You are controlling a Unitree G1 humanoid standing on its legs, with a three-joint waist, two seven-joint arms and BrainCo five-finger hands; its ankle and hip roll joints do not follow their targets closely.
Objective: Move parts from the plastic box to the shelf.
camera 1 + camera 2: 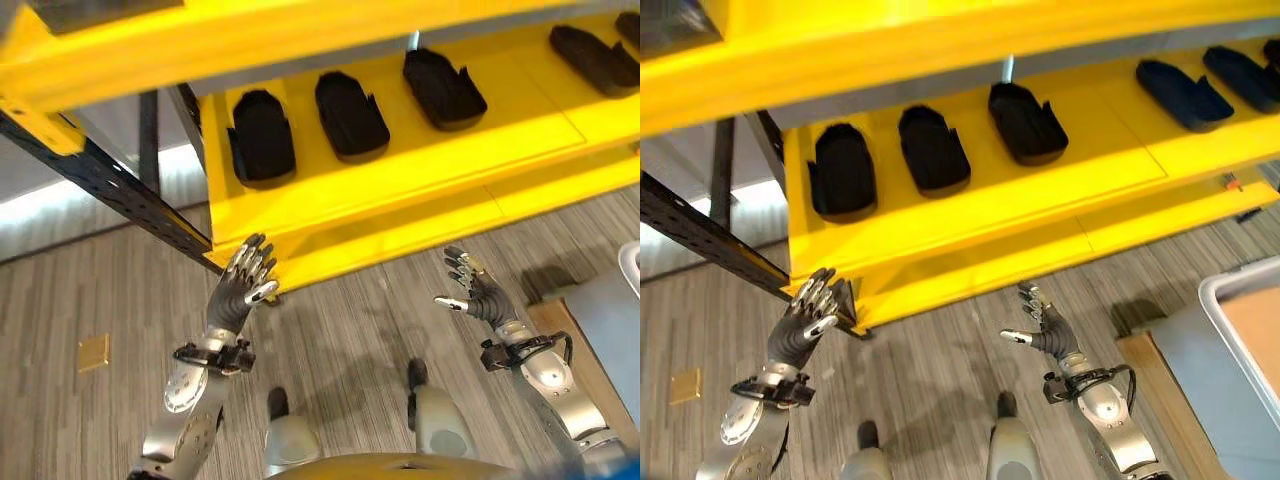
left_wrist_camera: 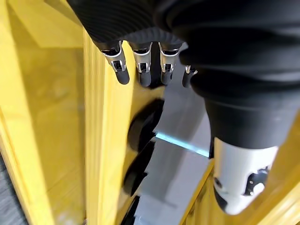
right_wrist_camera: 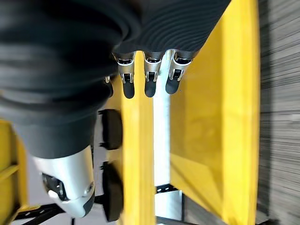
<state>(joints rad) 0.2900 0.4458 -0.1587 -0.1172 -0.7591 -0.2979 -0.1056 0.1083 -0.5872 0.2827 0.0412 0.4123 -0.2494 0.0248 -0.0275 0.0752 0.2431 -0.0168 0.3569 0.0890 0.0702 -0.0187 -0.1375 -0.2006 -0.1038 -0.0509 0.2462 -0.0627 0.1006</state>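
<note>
Black parts [image 1: 351, 115] on shelf [image 1: 420, 185] above hands

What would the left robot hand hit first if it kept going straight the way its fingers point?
Probably the front edge of the yellow shelf, near its left corner; the left robot hand is open, fingertips just short of it. Depth is uncertain.

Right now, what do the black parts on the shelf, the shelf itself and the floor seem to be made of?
Black parts: probably moulded plastic or foam, matte, with rounded edges and raised rims.
Shelf: likely painted metal, glossy yellow, with a seam between flat panels; its dark upright shows rows of holes.
Floor: grey wood-look planks, possibly vinyl or laminate.
</note>
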